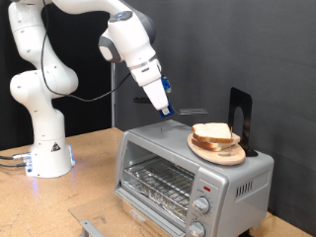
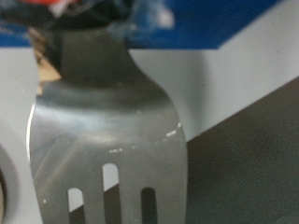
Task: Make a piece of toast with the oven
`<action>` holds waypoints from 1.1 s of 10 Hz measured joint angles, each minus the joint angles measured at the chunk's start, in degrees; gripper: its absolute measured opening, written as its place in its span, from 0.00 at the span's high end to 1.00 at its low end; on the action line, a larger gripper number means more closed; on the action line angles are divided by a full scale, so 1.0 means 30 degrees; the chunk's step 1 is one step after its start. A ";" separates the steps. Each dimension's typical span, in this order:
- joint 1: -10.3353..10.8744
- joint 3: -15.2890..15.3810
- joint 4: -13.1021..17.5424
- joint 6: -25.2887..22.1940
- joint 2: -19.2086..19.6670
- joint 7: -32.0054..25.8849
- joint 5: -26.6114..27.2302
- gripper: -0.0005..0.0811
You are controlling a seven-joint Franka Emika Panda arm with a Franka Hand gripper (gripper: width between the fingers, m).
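Here, a white arm reaching in from ten o'clock in the exterior view, with the gripper [image 1: 164, 111] poised just above the top of the oven [image 1: 193, 170]. Clamped around the handle of a metal slotted spatula [image 1: 188, 111], fingers closed on it, the blade stretching toward three o'clock and hovering low over the oven roof. Filling the wrist view almost entirely: the spatula [image 2: 103, 131] again, broad shiny neck and the start of its slots, blurred blue and white surfaces behind.

Resting on the oven's roof toward three o'clock of the gripper: a round wooden plate [image 1: 217, 151] carrying a small stack of bread. Uppermost, the piece of toast [image 1: 212, 132], pale face and tan crust, lying flat on the slices beneath. Spatula tip near the toast's eleven o'clock edge but apart from it. Just behind the plate, at about one o'clock, a black upright stand [image 1: 240, 114].

Below, the oven's glass door hanging open toward six o'clock, wire rack [image 1: 158, 178] bare and visible inside. Two round knobs [image 1: 201, 205] on the front panel at the oven's four o'clock corner. Standing on a wooden table [image 1: 89, 188], robot base [image 1: 49, 158] at eight o'clock.
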 joint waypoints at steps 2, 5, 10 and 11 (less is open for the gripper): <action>0.0217 -0.0065 -0.0584 0.2452 -0.0079 -0.0931 0.1826 0.50; 0.0421 -0.1511 -0.2317 0.3549 -0.1648 -0.3847 0.4455 0.50; -0.2641 -0.3116 -0.3525 0.3605 -0.3144 -0.3014 0.4152 0.50; -0.3264 -0.3768 -0.3423 0.2793 -0.3146 -0.3288 0.3664 0.50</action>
